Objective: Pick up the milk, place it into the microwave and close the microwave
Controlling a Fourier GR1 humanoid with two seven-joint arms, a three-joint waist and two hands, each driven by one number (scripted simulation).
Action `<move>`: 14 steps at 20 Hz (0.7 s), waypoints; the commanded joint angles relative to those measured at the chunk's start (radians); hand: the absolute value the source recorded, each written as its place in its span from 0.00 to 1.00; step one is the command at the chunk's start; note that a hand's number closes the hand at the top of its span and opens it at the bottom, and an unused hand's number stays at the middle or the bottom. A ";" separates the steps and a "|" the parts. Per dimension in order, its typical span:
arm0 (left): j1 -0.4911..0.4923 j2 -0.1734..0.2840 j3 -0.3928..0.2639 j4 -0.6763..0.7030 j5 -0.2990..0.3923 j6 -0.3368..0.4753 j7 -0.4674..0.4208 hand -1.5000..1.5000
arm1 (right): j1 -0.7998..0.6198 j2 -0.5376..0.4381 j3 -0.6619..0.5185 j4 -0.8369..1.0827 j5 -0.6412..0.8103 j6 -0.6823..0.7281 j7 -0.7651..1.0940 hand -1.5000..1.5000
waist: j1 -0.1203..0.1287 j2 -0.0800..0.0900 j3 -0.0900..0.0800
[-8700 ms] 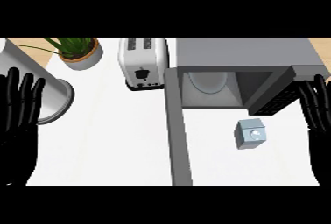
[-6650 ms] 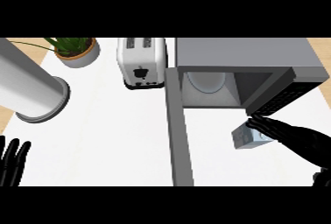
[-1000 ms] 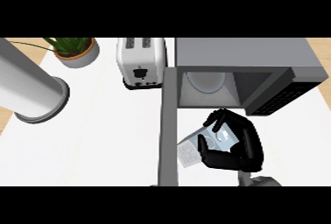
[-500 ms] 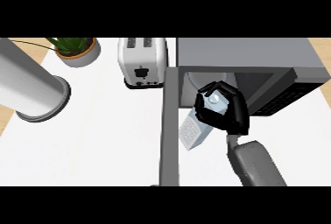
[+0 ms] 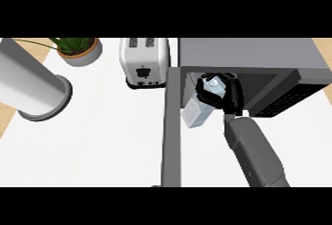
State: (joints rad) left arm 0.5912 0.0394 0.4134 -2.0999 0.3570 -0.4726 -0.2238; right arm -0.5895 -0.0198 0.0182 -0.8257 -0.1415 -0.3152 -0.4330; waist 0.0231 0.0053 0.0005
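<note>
1. I see my right hand (image 5: 224, 94) at the mouth of the microwave (image 5: 250, 55), its grey forearm running up from the lower edge.
2. Its fingers (image 5: 206, 96) are curled round the milk (image 5: 200, 110), with the thumb on the other side of the carton.
3. The milk sits tilted in that grip: its top end is under the fingers just inside the opening, and its pale lower end sticks out below the hand toward the door (image 5: 171, 127).
4. The door stands open, seen edge-on as a long grey bar left of the carton.
5. The carton is off the counter (image 5: 97, 145), held between the door and the microwave's dark control panel (image 5: 292, 94).
6. Left of the door stand a toaster (image 5: 145, 61), a potted plant (image 5: 77, 47) and a big white cylinder (image 5: 29, 88).
</note>
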 commanded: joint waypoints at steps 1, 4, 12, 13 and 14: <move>0.004 -0.001 0.028 0.017 0.020 -0.031 0.002 0.00 | -0.080 0.014 -0.055 0.212 0.007 0.027 -0.155 1.00 | 0.003 0.001 0.000; -0.069 0.066 0.074 0.073 0.053 -0.025 0.022 0.00 | -0.185 -0.008 -0.093 0.337 0.018 0.018 -0.220 1.00 | 0.015 0.006 0.001; -0.069 0.007 0.030 0.097 -0.029 -0.055 -0.040 0.00 | -0.308 -0.067 -0.148 0.523 0.052 -0.041 -0.367 1.00 | 0.034 0.016 0.001; -0.056 0.034 0.060 0.083 0.029 -0.060 -0.004 0.00 | -0.343 -0.027 -0.145 0.536 0.063 -0.117 -0.350 1.00 | 0.035 0.014 0.001; -0.061 -0.022 0.011 0.070 -0.034 -0.033 -0.009 0.00 | -0.351 -0.061 -0.132 0.559 0.080 -0.084 -0.340 1.00 | 0.028 0.012 0.001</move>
State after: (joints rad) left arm 0.5371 0.0470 0.4435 -2.0370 0.3526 -0.5124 -0.2283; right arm -0.8803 -0.0599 -0.1067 -0.3419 -0.0875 -0.3589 -0.7442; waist 0.0497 0.0172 0.0013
